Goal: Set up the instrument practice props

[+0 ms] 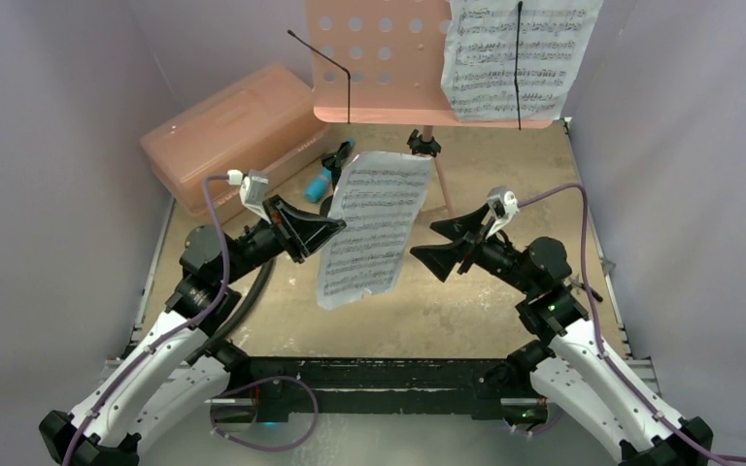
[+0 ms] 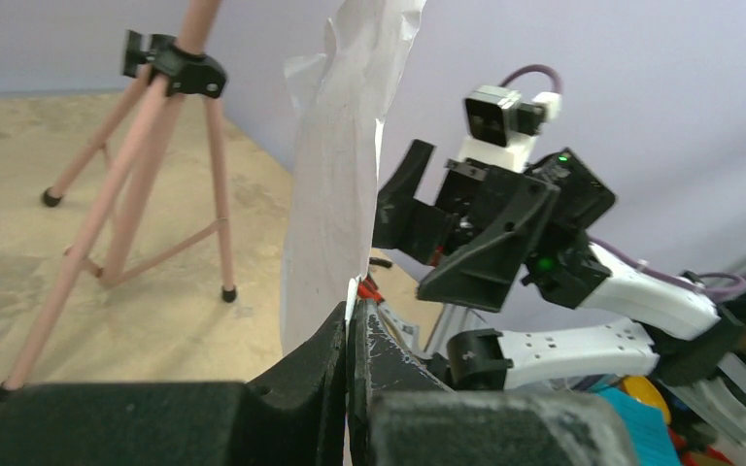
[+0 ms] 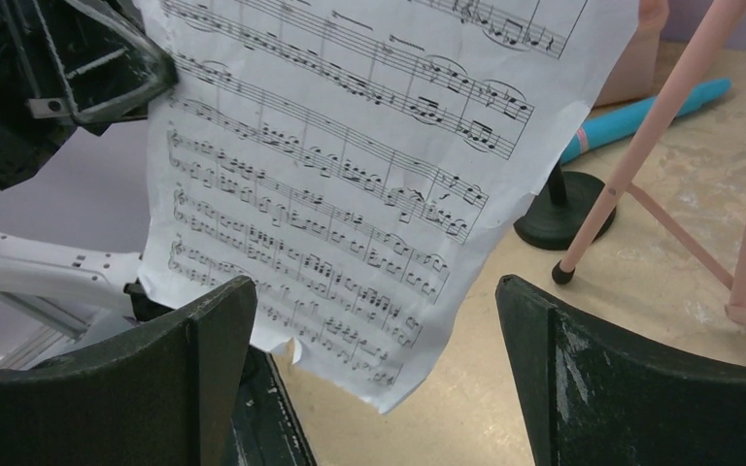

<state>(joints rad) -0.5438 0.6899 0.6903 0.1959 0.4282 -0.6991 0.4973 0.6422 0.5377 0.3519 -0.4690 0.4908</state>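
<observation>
Top external, left end effector (image 1: 335, 229): clenched on the left edge of the loose page (image 1: 374, 228), which hangs upright over the middle of the surface (image 1: 505, 320).
Top external, right end effector (image 1: 429, 243): released, jaws spread, just right of that page and apart from it.
Top external, music stand (image 1: 379, 58): at the far edge, with the second page (image 1: 520, 58) on the right half of its desk.
Top external, microphone (image 1: 323, 179): cyan, toward the far left corner, beside the case (image 1: 233, 131).
Left wrist, left end effector (image 2: 350, 330): fingers pressed together on the loose page (image 2: 335, 194), seen edge-on.
Left wrist, right end effector (image 2: 418, 243): beyond the page, jaws apart.
Left wrist, music stand (image 2: 155, 165): tripod legs planted on the surface.
Right wrist, right end effector (image 3: 376, 291): fingers wide apart and gripping nothing; the loose page (image 3: 350, 175) hangs ahead, print facing it.
Right wrist, left end effector (image 3: 68, 68): at the page's upper left edge.
Right wrist, mic stand (image 3: 563, 223): round black base on the surface, a tripod foot just beside it, the microphone (image 3: 641, 116) beyond.
</observation>
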